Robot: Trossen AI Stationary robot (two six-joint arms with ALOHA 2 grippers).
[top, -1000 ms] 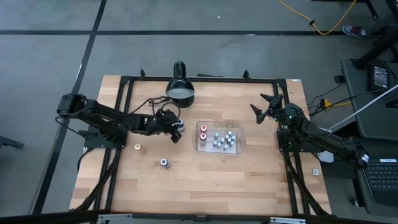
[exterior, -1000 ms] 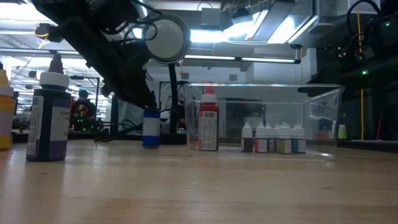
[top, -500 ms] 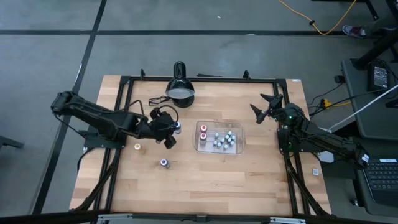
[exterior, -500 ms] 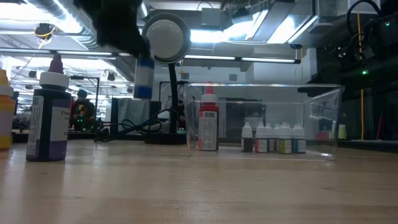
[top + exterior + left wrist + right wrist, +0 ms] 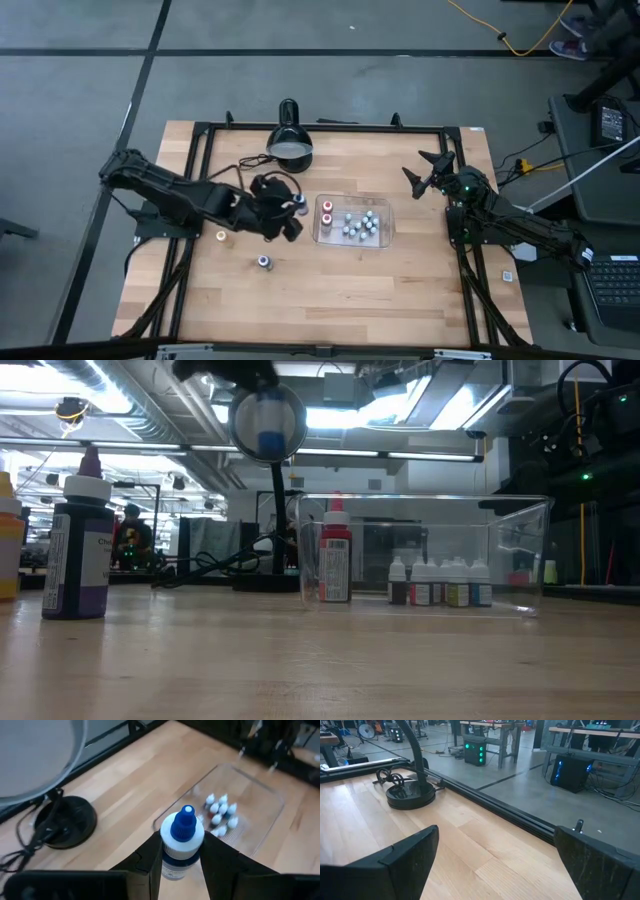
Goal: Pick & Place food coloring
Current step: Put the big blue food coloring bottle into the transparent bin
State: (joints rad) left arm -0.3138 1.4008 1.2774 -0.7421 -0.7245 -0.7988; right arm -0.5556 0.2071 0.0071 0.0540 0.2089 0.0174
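- On the near part of the worktop (image 5: 330, 290) we see a dark purple-topped bottle (image 5: 78, 550) standing upright, with a yellow bottle (image 5: 8, 540) just beside it at the edge of the low view.
- Farther in, the clear plastic tray (image 5: 386, 232) holds a cluster of tiny pale-capped bottles (image 5: 440, 582) and two red-topped bottles (image 5: 327, 212).
- We see the left end effector (image 5: 182, 865) clenched on a blue-capped food coloring bottle (image 5: 182, 842), holding it upright in the air just beside the tray's left side, well above the wood.
- In the low view that bottle shows in front of the black desk lamp (image 5: 289, 142) head.
- The lamp stands at the far edge of the worktop.
- The right end effector (image 5: 428, 168) waits near the far right corner, its fingers (image 5: 410, 857) spread wide and holding nothing.
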